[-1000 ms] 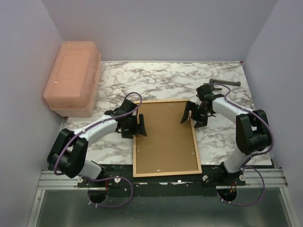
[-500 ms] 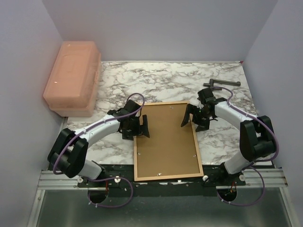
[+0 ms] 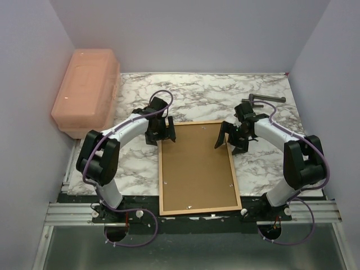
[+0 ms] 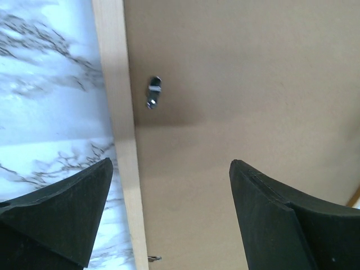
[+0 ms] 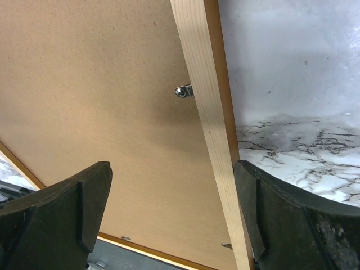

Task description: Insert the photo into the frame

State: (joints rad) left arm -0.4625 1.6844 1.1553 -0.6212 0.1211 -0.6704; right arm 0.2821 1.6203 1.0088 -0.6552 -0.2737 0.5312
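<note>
The frame (image 3: 161, 174) lies face down on the marble table, a plain brown backing board (image 3: 197, 166) filling it, with small metal clips (image 4: 153, 93) along its rails. The photo is out of view. My left gripper (image 3: 162, 136) hovers open over the frame's far left corner; in the left wrist view its jaws (image 4: 170, 163) straddle the pale wooden rail (image 4: 121, 140). My right gripper (image 3: 229, 142) stands open over the far right edge, its jaws (image 5: 171, 166) astride the right rail (image 5: 205, 101) and a clip (image 5: 183, 90). Neither holds anything.
A salmon-pink plastic box (image 3: 87, 93) stands at the back left against the wall. A dark metal tool (image 3: 267, 99) lies at the back right. The frame's near edge overhangs the black strip by the arm bases. Grey walls enclose three sides.
My left gripper has moved away along the frame's left rail to its far left corner. The right gripper has barely moved. The frame has shifted slightly.
</note>
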